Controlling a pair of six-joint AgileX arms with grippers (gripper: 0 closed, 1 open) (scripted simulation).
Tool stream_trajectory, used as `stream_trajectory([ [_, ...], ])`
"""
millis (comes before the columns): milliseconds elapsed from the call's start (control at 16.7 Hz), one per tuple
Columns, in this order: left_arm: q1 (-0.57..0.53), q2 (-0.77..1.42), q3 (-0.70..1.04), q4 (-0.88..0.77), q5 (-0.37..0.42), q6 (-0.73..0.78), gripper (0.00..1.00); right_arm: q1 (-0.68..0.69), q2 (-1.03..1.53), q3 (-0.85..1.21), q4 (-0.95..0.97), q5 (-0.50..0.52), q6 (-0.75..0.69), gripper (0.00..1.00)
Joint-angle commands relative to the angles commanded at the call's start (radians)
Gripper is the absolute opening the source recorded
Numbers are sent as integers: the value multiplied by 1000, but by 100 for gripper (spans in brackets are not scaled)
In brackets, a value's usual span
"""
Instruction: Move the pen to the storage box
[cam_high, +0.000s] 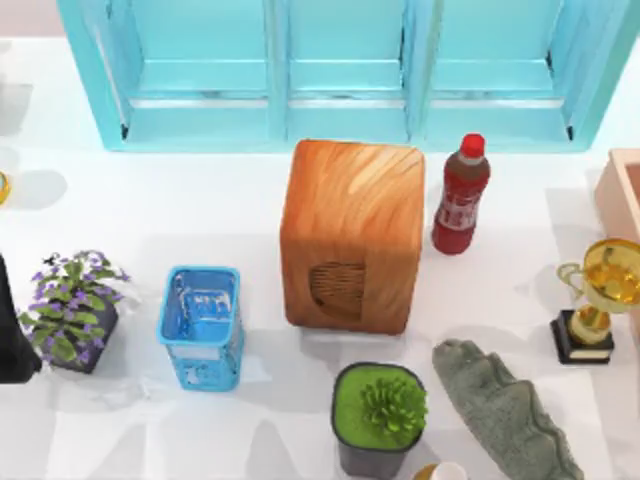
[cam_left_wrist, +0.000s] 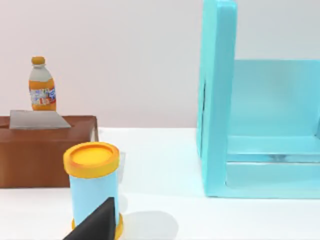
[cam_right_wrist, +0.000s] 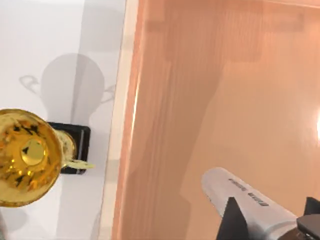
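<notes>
The right gripper (cam_right_wrist: 267, 222) clamps its dark fingers (cam_right_wrist: 231, 220) around the silver-grey pen (cam_right_wrist: 250, 200) with dark print, holding it over the reddish inside of the pale peach-pink storage box (cam_right_wrist: 210, 90). Beyond the box wall a gold trophy (cam_right_wrist: 27, 155) stands on the white table (cam_right_wrist: 60, 40). The left gripper's (cam_left_wrist: 95, 227) state I cannot tell.

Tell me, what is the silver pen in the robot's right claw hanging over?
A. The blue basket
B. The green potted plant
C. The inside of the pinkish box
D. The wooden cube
C. In the right wrist view, the pen is held in the right gripper with the peach-pink floor of the storage box beneath it, and the gold trophy stands just outside the box wall.
</notes>
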Motion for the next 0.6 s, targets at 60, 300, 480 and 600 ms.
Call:
stream_trajectory([
  [60, 0, 0, 0, 0, 0, 0, 100, -15, -3, -8, -1, 4, -4, 0],
  [300, 0, 0, 0, 0, 0, 0, 100, -20, -5, -11, -1, 6, -6, 0],
  [480, 0, 0, 0, 0, 0, 0, 100, -13, -2, -25, 17, 7, -1, 0],
  [600, 0, 0, 0, 0, 0, 0, 100, -9, -2, -83, 74, 9, 4, 0],
])
